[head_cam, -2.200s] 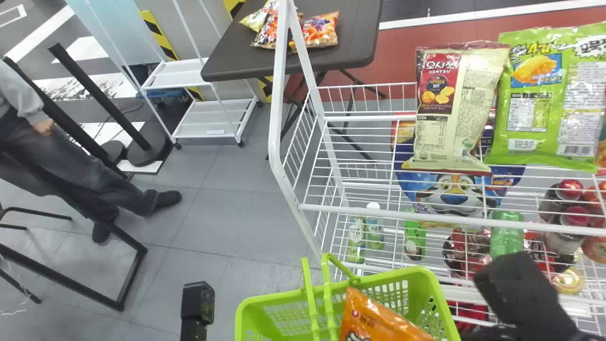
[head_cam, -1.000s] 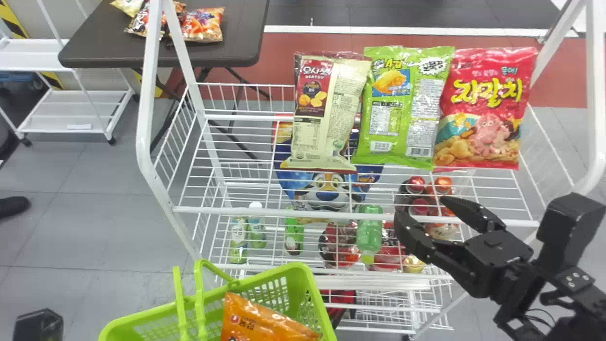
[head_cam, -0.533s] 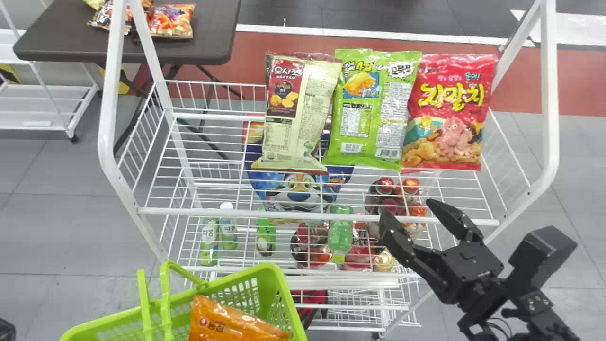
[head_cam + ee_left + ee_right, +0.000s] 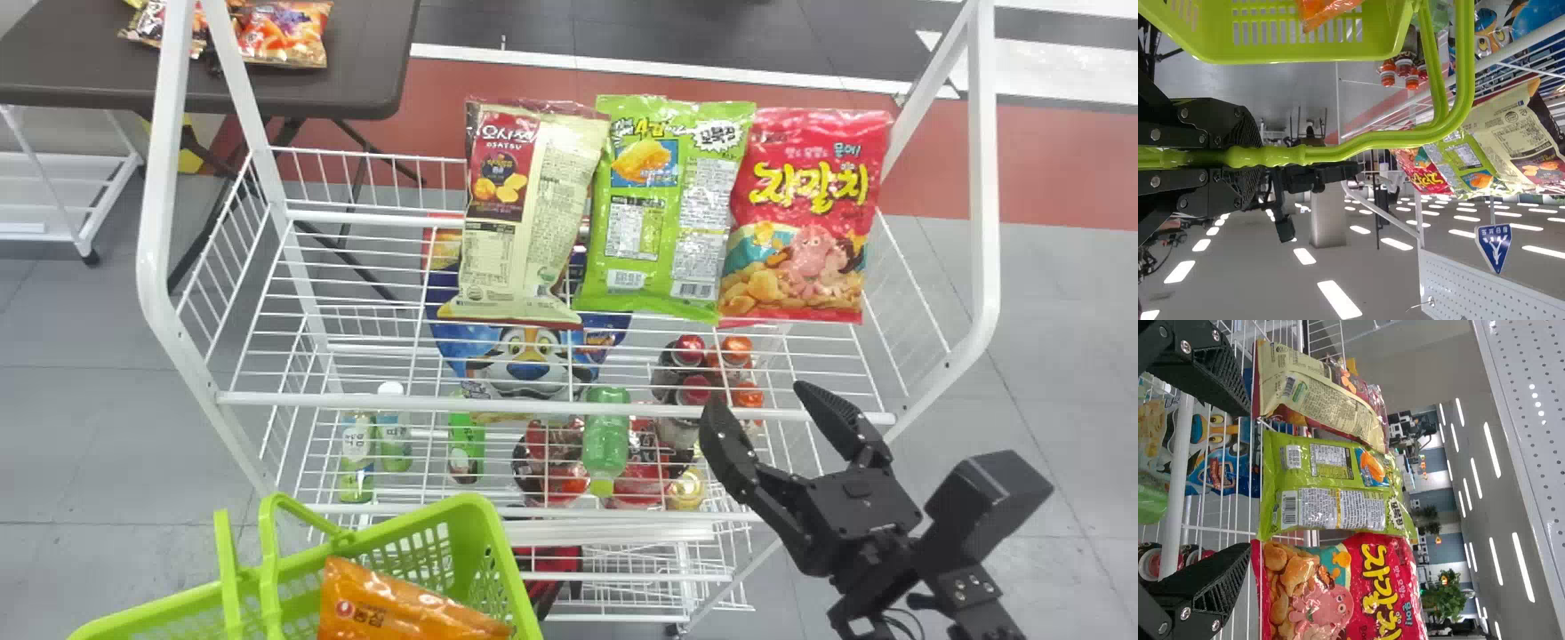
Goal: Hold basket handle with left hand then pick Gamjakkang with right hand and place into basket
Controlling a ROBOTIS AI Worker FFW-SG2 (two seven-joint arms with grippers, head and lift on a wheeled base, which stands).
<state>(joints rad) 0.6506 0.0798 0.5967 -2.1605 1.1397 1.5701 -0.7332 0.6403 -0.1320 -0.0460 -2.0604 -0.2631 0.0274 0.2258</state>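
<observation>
Right tool [image 4: 758,396] wide open, lower right
Red snack bag [image 4: 805,222] is right up above it; left tool [image 4: 1248,157] has the basket handle [image 4: 1405,139] clamped.

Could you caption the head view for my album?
Jaws open, the robot's right arm beside a snack-filled wire rack, green basket nearby.

latticed green basket [image 4: 510,582], orange packet [image 4: 391,607], red bag [image 4: 805,222], green bag [image 4: 667,209], cream and maroon bag [image 4: 524,213], apparently brown table [image 4: 356,80]
</observation>
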